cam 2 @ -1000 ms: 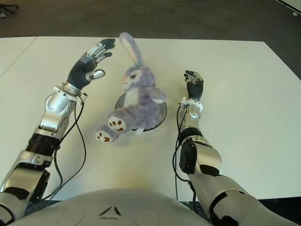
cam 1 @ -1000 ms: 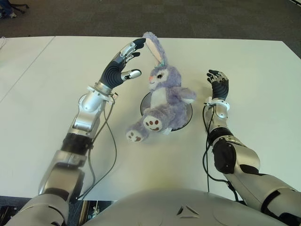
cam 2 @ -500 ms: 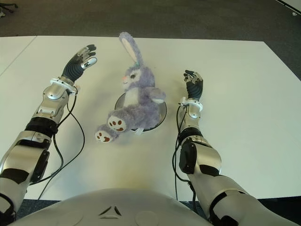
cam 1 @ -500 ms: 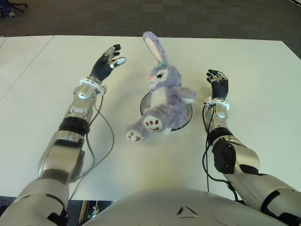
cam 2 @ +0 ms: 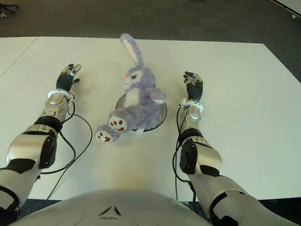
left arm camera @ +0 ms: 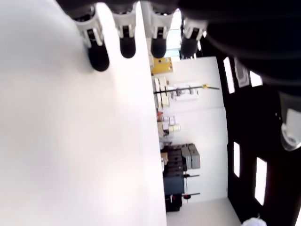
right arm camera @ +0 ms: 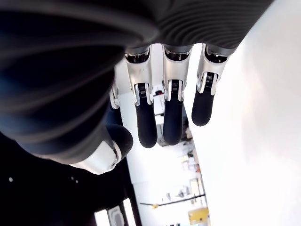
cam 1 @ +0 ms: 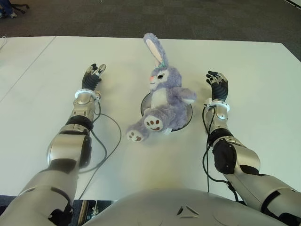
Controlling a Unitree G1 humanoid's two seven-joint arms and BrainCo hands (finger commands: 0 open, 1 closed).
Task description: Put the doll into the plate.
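We see the doll (cam 1: pixel 165 96) sitting in the plate (cam 1: pixel 186 120), one foot apparently over the table (cam 1: pixel 258 70). Left hand (cam 1: pixel 91 77) and right hand (cam 1: pixel 217 84) flank it, fingers relaxed, holding nothing.

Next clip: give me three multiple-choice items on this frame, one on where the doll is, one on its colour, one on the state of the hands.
1. Where is the doll?
A. sitting in the plate
B. in the left hand
C. on the floor

2. What colour is its fur?
A. green
B. purple
C. red

3. What do the left hand and right hand hold?
A. the plate
B. the doll
C. nothing

Answers: 1 A, its body sits in the plate, feet hanging past the rim. 2 B, purple with a white belly. 3 C, both hands show open on either side.
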